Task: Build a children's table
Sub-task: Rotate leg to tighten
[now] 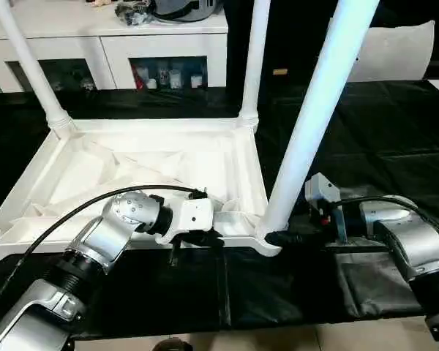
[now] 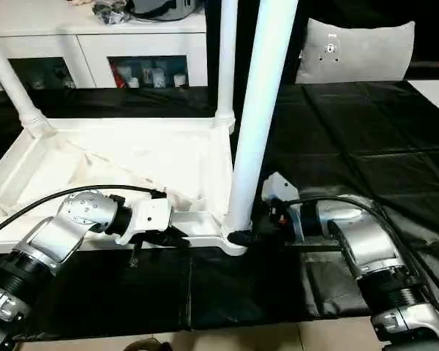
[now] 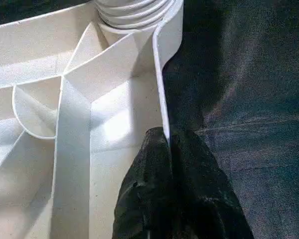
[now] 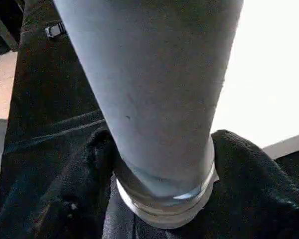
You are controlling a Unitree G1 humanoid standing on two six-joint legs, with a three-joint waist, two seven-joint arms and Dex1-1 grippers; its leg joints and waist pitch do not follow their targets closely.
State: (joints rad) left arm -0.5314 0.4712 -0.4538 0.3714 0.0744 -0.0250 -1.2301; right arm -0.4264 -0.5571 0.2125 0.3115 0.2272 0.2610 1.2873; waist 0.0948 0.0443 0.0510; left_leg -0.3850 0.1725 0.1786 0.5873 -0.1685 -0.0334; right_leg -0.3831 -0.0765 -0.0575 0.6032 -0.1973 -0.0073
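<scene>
The children's table lies upside down on the black cloth, its ribbed white top (image 1: 132, 168) facing up. Three white legs stand in corner sockets: back left (image 1: 29, 66), back right (image 1: 254, 58) and near right (image 1: 314, 110). My left gripper (image 1: 205, 238) is shut on the thin near rim of the top (image 3: 162, 99), close to the near right socket. My right gripper (image 1: 278, 238) reaches in from the right. Its black fingers (image 4: 239, 164) lie against both sides of the near right leg's base (image 4: 159, 99), just above the socket.
A white cabinet (image 1: 161, 44) with dark glass doors stands behind the table, with clutter on top. A pale cushion leans at the back right. Black cloth (image 1: 380, 131) covers the work surface; its front edge meets the floor near my arms.
</scene>
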